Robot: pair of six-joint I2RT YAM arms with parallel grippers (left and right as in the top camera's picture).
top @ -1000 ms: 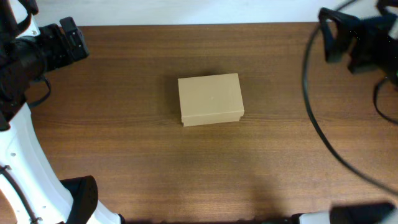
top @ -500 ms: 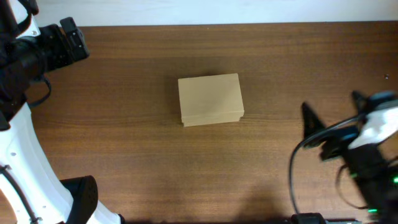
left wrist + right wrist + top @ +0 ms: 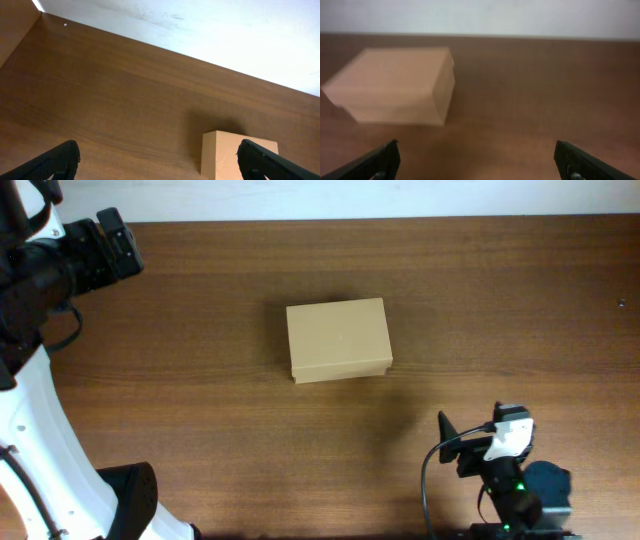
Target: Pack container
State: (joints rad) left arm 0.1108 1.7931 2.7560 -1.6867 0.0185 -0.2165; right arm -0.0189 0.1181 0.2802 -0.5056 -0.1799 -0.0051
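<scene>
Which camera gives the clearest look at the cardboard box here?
Overhead: the container sits whole and sharp, lid closed. The right wrist view shows it whole but blurred, from the side; the left wrist view catches only part of it.

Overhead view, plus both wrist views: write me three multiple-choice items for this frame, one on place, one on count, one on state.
1. Where on the table does the container sit?
A) at the far left edge
B) near the middle
C) in the front right corner

2. How many cardboard boxes are on the table?
A) three
B) two
C) one

3. How is the container's lid?
A) closed flat
B) standing open
C) lying beside it

Answers:
1 B, the overhead view shows bare wood on every side of it.
2 C, every view shows only that one box.
3 A, its top lies flat with no flap raised.
</scene>
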